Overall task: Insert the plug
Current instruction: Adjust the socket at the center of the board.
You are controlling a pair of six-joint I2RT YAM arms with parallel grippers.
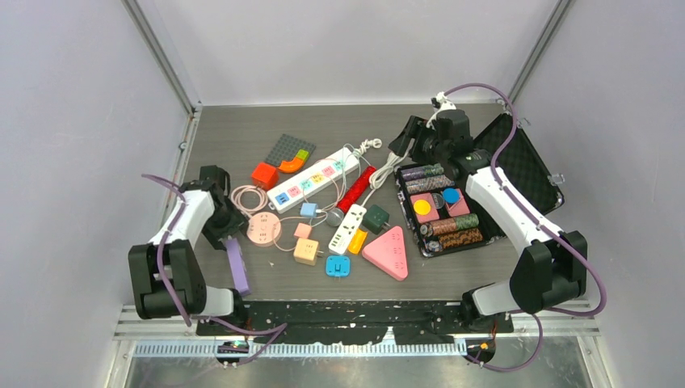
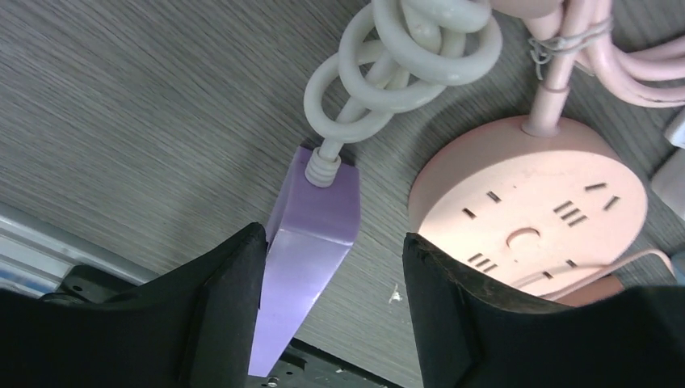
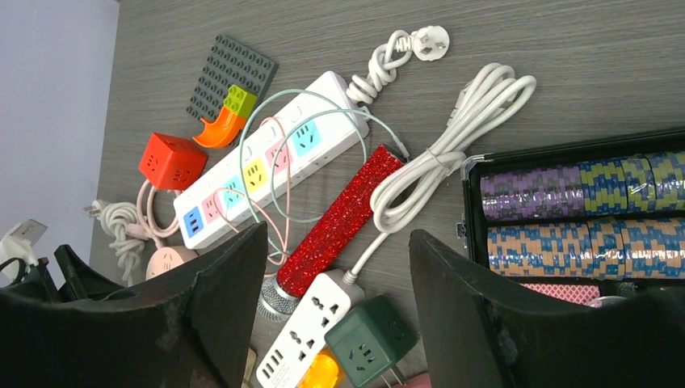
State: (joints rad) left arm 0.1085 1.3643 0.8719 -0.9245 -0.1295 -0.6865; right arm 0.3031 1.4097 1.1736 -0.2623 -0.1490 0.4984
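My left gripper (image 2: 333, 250) is open and low over the table, at the left in the top view (image 1: 224, 229). Its left finger is against the cable end of a purple power strip (image 2: 311, 234), whose grey-white cable (image 2: 396, 56) lies coiled beyond it. A pink round socket (image 2: 529, 210) lies beside the right finger. My right gripper (image 3: 338, 242) is open, empty and raised at the back (image 1: 406, 137). Below it lie a long white power strip with coloured sockets (image 3: 266, 166) and its white three-pin plug (image 3: 428, 40), lying loose.
A red glitter microphone (image 3: 339, 222), a small white strip (image 3: 311, 327), a green cube adapter (image 3: 371, 343), a red cube (image 3: 172, 160) and a brick plate (image 3: 230, 73) crowd the middle. An open black case of poker chips (image 1: 485, 194) stands at the right. A pink triangular socket (image 1: 389, 252) lies near the front.
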